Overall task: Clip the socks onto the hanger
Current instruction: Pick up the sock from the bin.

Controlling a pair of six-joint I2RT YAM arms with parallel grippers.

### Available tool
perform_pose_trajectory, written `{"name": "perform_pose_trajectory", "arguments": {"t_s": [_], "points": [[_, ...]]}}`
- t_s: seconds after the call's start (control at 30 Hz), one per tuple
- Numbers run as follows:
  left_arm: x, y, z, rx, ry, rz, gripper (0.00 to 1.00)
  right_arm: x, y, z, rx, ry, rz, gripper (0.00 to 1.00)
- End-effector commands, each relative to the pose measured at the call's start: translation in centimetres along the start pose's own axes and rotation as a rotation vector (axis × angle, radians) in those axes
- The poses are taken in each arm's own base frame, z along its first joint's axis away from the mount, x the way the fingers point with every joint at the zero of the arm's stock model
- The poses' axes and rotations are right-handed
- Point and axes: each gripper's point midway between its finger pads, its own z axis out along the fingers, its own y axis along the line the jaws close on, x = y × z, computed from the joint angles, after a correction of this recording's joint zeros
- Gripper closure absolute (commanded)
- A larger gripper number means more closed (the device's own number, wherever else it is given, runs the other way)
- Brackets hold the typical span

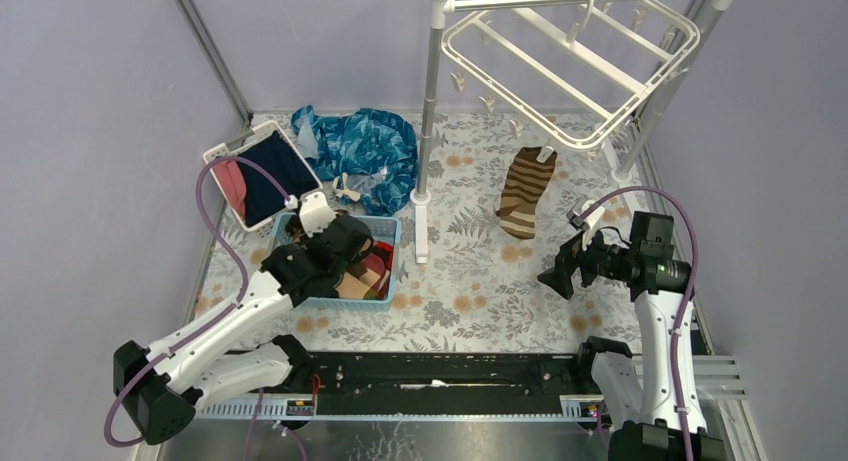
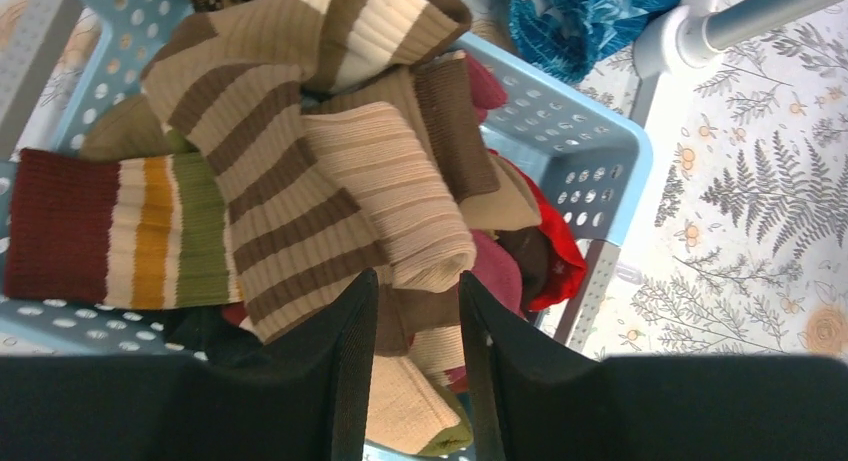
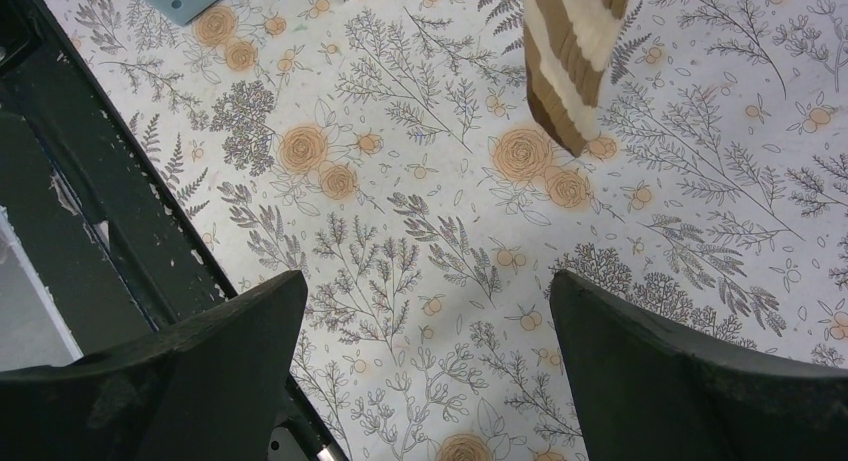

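Ribbed brown-and-tan knit socks [image 2: 300, 181] heap in a perforated light-blue plastic basket [image 2: 580, 151], where the left fingers [image 2: 330, 381] straddle some, grip unclear, while the right fingers [image 3: 200, 381] gape above the floral-printed surface [image 3: 420, 231] and one striped sock [image 1: 525, 191] dangles from the white plastic frame hanger [image 1: 600, 66].

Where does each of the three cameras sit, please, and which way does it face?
Top external: above and behind the bases, looking down on floral table, hanger, blue basket; left arm, right arm show.
Left wrist: on the left arm, facing down into the basket's socks; left gripper at bottom.
Right wrist: on the right arm, facing down at the table; right gripper open.
Shared: top and right wrist show the striped sock.
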Motion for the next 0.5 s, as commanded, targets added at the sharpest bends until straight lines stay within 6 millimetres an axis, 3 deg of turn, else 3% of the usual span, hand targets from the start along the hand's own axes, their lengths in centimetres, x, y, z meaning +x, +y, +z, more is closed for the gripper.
{"name": "perform_pose_trajectory", "arguments": {"t_s": [0.0,0.13,0.47], "points": [[-0.3,2.1,-0.9,-0.084,-0.013,-0.028,0.59,-0.6,-0.2,-0.2,0.008,-0.005,-0.038,0.00],[0.8,2.7,-0.6,-0.106,0.013,-0.010,0.58,-0.5,-0.2,-0.2,0.009,-0.004,-0.037,0.00],[2.3,1.4,1.2,-0.090,0.044,0.031,0.57,-0.5,-0.2,-0.2,0.009,-0.005,-0.040,0.00]]}}
